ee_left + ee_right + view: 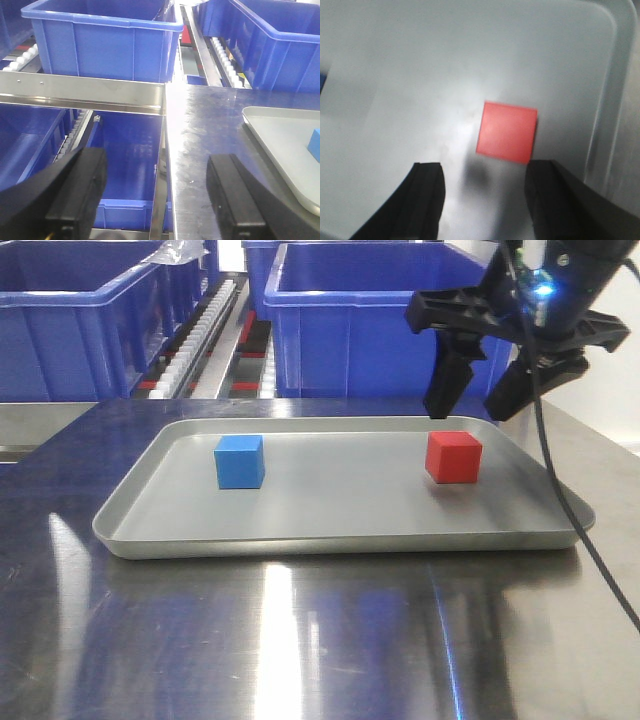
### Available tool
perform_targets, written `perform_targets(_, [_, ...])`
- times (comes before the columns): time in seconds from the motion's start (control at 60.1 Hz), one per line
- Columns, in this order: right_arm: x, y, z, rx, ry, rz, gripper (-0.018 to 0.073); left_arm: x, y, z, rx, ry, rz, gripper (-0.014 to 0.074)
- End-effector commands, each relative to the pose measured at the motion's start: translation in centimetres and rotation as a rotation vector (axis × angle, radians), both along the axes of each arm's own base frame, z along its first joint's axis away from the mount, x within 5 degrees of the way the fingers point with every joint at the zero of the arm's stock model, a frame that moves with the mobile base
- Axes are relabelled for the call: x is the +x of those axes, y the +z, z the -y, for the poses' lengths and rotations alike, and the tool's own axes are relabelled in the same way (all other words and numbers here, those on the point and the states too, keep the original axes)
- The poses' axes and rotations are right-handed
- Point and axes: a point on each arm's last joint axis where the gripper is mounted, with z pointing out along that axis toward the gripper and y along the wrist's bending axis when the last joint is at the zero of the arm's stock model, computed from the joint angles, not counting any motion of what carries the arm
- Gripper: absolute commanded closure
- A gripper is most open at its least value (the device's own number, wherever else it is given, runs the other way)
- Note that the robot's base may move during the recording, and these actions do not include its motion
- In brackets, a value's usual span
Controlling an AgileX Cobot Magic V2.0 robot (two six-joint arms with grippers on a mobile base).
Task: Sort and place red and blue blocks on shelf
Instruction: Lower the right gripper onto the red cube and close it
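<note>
Hovering over small matte red cube (453, 457): right black gripper (472, 402), jaws spread | that cube and small bright blue cube (239, 461) sat well apart in shallow grey metal tray (340, 543) | left gripper (155, 194) was likewise spread, empty.

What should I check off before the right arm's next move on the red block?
1. Right gripper open: ok.
2. Red block centred under it: cannot tell; wrist view shows it slightly off to one side.
3. Red block apart from tray wall: ok.
4. Blue block out of the way: ok, across the tray.
5. Left gripper open, empty, off the tray: ok.
6. Free spot on shelf: cannot tell.
</note>
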Motion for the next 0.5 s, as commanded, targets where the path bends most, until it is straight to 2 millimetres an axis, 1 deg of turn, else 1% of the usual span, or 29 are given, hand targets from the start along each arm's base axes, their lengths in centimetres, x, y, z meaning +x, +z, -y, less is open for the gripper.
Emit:
perform_targets(0.0, [0.8, 2.5, -0.2, 0.037, 0.000, 0.098, 0.0081, 0.1, -0.5, 0.0, -0.011, -0.001, 0.055, 0.0511])
perform_targets(0.216, [2.1, 1.3, -0.6, 0.004, 0.010, 0.059, 0.0081, 0.1, -0.5, 0.0, -0.011, -0.001, 0.055, 0.0511])
perform_targets(0.382, [2.7, 0.4, -0.6, -0.048, 0.019, 0.031, 0.0081, 0.1, -0.5, 0.0, -0.011, -0.001, 0.055, 0.0511])
perform_targets(0.482, [2.8, 0.2, -0.4, -0.067, 0.015, 0.034, 0.0081, 0.1, -0.5, 0.0, -0.011, -0.001, 0.055, 0.0511])
